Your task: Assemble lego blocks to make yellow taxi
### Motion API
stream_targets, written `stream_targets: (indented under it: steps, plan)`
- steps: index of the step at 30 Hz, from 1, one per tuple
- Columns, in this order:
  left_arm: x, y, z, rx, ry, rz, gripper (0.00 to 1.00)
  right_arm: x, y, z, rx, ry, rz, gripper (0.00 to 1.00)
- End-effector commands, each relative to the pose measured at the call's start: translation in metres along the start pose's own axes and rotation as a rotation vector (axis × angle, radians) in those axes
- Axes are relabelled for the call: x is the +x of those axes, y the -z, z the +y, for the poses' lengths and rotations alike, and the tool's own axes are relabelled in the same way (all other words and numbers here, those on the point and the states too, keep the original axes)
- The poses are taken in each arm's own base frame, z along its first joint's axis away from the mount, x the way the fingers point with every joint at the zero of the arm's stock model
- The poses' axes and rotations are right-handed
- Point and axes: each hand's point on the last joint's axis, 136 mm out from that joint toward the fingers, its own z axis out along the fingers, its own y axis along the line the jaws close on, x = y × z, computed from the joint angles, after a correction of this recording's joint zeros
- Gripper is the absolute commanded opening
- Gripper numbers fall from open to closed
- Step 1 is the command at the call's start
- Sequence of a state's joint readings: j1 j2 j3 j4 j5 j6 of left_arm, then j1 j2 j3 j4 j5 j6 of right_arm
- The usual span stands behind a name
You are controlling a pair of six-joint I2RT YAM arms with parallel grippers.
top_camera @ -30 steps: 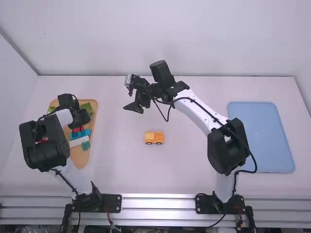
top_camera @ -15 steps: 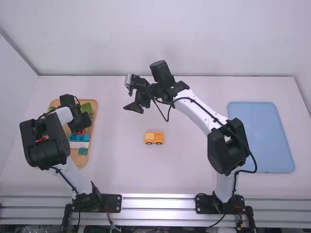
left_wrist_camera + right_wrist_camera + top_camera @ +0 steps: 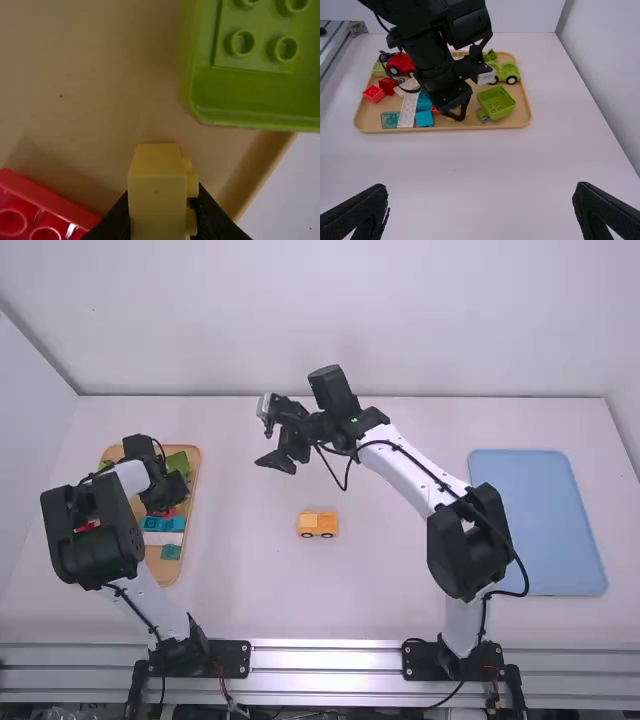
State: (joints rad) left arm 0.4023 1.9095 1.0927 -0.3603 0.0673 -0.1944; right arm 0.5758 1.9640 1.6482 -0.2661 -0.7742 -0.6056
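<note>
At the tray [image 3: 521, 119], left fingers [image 3: 210, 222] pinch a yellow block [image 3: 157, 200] that bumping the green block [image 3: 260, 95] could twist; right fingers [image 3: 360, 212] gape.

High view: the left arm [image 3: 95, 540] hides part of the tan tray [image 3: 160, 572], at left. Left wrist view: the frame cuts off a yellow block [image 3: 157, 200] at bottom centre, a green block [image 3: 250, 100] at upper right and a red block [image 3: 50, 200] at lower left.
</note>
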Motion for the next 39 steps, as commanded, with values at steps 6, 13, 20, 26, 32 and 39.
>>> stream_targets:
  steps: [6, 13, 20, 26, 32, 39]
  plan:
    - [0.005, -0.002, -0.002, -0.008, 0.013, 0.036, 0.43, -0.006, 0.0, -0.006, 0.017, 0.008, -0.002, 0.99]
    - [0.006, -0.002, -0.002, -0.01, 0.019, 0.039, 0.34, -0.006, 0.0, -0.007, 0.017, 0.007, -0.002, 0.99]
    - [0.004, -0.002, -0.001, -0.01, 0.021, 0.034, 0.17, -0.006, 0.0, -0.007, 0.017, 0.007, -0.002, 0.99]
    - [-0.006, 0.004, 0.003, -0.045, 0.008, -0.009, 0.12, -0.004, 0.002, -0.009, 0.021, 0.001, 0.001, 0.99]
    - [-0.026, 0.041, -0.005, -0.028, -0.036, -0.096, 0.1, 0.0, 0.011, -0.021, 0.049, -0.057, -0.003, 0.98]
    - [-0.033, 0.113, -0.051, 0.037, -0.241, -0.29, 0.09, 0.009, 0.028, -0.04, 0.089, -0.162, -0.01, 0.98]
